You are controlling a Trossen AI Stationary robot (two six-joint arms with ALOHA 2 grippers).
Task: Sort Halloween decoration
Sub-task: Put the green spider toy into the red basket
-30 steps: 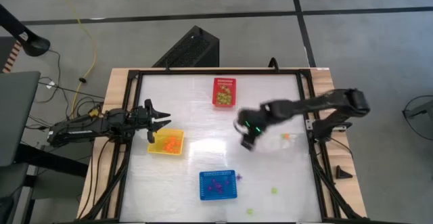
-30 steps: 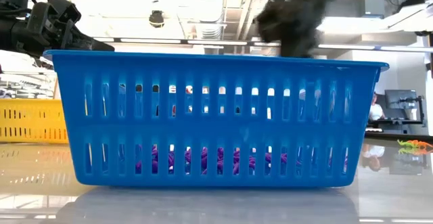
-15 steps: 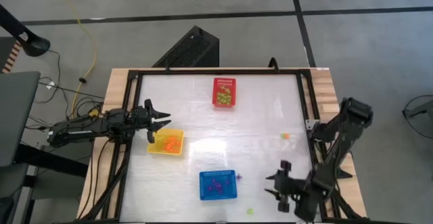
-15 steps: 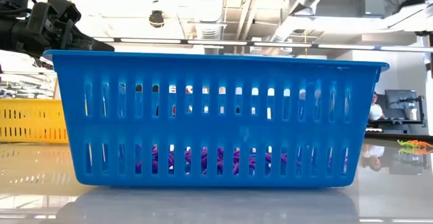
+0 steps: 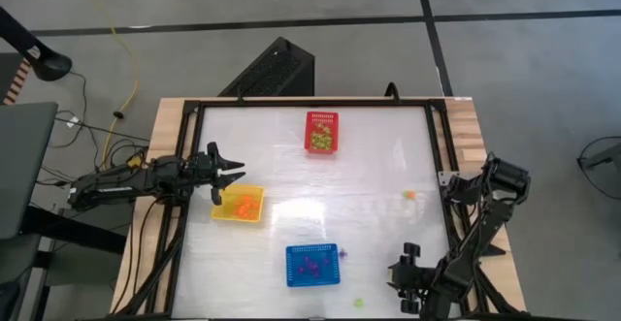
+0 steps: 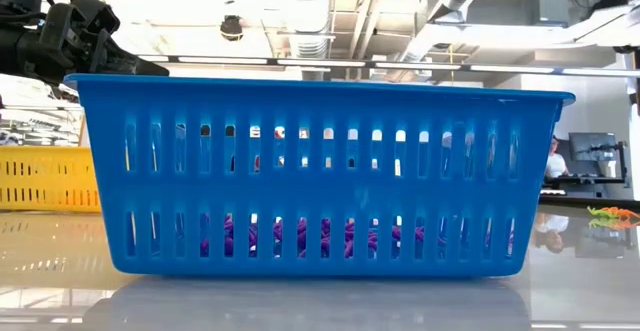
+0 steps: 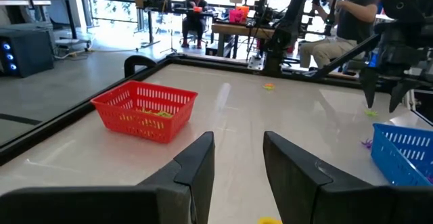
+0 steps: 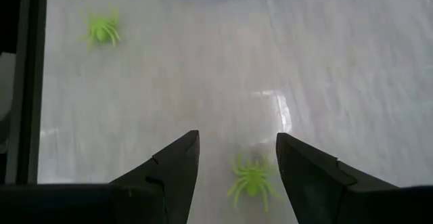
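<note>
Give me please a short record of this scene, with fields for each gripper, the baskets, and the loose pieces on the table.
left gripper: open, empty, above the yellow basket
right gripper: open, over a green spider, near table corner
red basket: holds green pieces
blue basket: holds purple pieces
loose pieces: second green spider; orange piece; purple piece beside blue basket

White table bears three baskets; scattered trinkets
</note>
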